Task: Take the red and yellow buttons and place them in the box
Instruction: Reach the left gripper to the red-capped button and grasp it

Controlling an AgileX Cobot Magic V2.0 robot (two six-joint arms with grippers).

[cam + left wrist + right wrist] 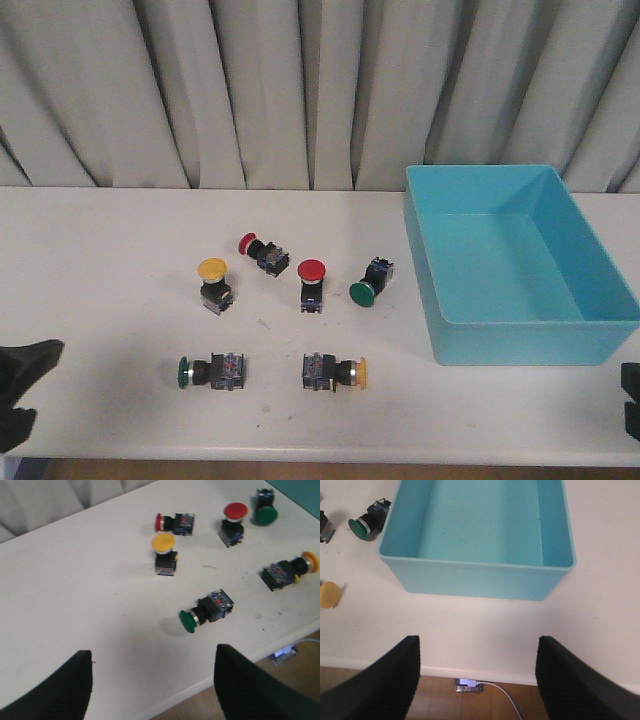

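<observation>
On the white table [100,330], six push-button switches lie in a loose cluster to the left of the turquoise bin [610,335], which stands empty. Four of them belong to the task: a yellow-capped switch standing upright [213,284], a red-capped switch on its side [261,249] behind it, an upright red-capped switch [312,284] near the middle, and a yellow-capped switch lying on its side [333,372] nearer the front edge. Two green-capped switches [370,283] [211,371] sit among them and should stay put.

The left gripper [152,685] hangs over the front edge of the table with its fingers spread wide and nothing between them; the right gripper [477,677] hangs the same way, wide and empty, just in front of the bin.

Nothing is picked yet, so the first reach is the step in hand. The upright switches look easiest: come down over the cap and close on the black body beneath it. For the toppled ones, closing across the body rather than along it should give a firmer hold. The near green switch lies between the left gripper and the yellow upright one, so approach from above.

The tabletop is plain and lightly scuffed, backed by pale pleated curtains [300,90]; wood floor and a cable show below the edge.
</observation>
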